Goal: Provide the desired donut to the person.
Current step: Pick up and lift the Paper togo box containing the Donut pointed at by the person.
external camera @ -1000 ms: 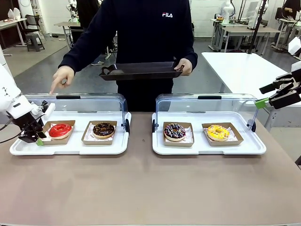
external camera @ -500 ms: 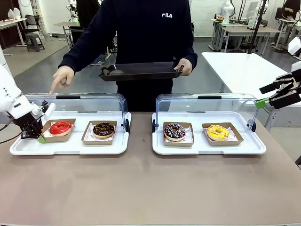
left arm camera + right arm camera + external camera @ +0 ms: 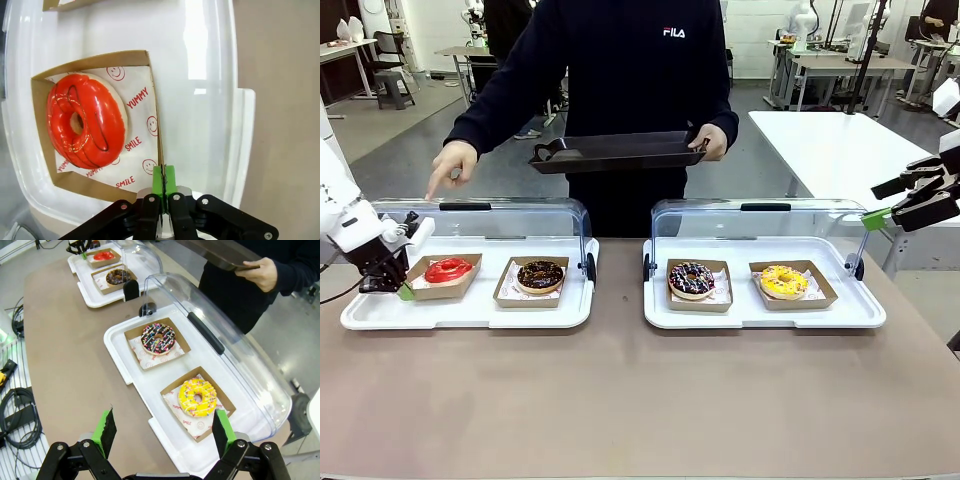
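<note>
Front view: the red donut (image 3: pixel 448 270) is shiny w/ a thin dark squiggle. It sits in a brown paper box (image 3: pixel 432 290) right beside the left tool (image 3: pixel 406 290), which pinches the box's edge. The person's hand (image 3: pixel 453 165) points down, past the tool. The right tool (image 3: pixel 910 200) hangs spread, well apart from the trays.

Left wrist view: the green pads (image 3: pixel 170 179) are pressed together on the box edge. The donut is ahead & to the left. The white tray rim (image 3: pixel 243 140) is to the right, w/ bare worktop (image 3: pixel 285 100) past it.

Right wrist view: the fingers (image 3: pixel 106 432) are wide. A yellow donut (image 3: pixel 197 397) is ahead, between them. There's open worktop to the left.
</note>
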Controlling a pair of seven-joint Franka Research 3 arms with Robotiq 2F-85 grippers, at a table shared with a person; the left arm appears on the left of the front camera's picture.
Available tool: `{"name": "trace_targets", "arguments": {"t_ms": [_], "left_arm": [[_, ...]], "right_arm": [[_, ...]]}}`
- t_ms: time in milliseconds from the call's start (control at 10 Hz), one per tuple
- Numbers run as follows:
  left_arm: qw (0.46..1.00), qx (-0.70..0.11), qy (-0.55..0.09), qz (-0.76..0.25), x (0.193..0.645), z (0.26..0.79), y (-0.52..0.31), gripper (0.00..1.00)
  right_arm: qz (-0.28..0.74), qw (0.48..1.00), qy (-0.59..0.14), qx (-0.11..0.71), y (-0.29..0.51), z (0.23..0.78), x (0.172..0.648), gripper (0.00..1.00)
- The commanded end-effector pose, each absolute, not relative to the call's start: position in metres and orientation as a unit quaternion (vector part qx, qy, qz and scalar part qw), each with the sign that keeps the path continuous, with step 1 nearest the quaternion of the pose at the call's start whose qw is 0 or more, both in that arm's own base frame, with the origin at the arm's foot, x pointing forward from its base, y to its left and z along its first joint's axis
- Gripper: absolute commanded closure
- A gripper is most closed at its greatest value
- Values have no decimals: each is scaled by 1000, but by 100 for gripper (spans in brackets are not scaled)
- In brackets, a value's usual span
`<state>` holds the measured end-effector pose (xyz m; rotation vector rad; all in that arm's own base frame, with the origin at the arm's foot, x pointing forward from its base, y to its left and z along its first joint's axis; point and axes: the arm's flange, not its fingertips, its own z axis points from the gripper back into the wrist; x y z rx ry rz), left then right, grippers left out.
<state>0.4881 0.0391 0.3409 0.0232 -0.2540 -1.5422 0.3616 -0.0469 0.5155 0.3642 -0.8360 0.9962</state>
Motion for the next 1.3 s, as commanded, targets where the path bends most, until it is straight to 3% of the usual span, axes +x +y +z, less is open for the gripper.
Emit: {"name": "trace_targets", "arguments": {"t_ms": [0, 700, 900, 1200], "left_arm": [[695, 32, -128, -707, 444, 358, 46, 100], [610, 53, -162, -774, 304, 436, 55, 100], [583, 70, -195, -786, 288, 469, 54, 100], [555, 44, -230, -798, 302, 487, 56, 100]], "right_arm": [[457, 779, -392, 173, -46, 515, 364, 0], [457, 779, -392, 173, -46, 515, 364, 0], [457, 779, -392, 173, -46, 515, 364, 0], [457, 779, -392, 173, -46, 515, 364, 0]]}}
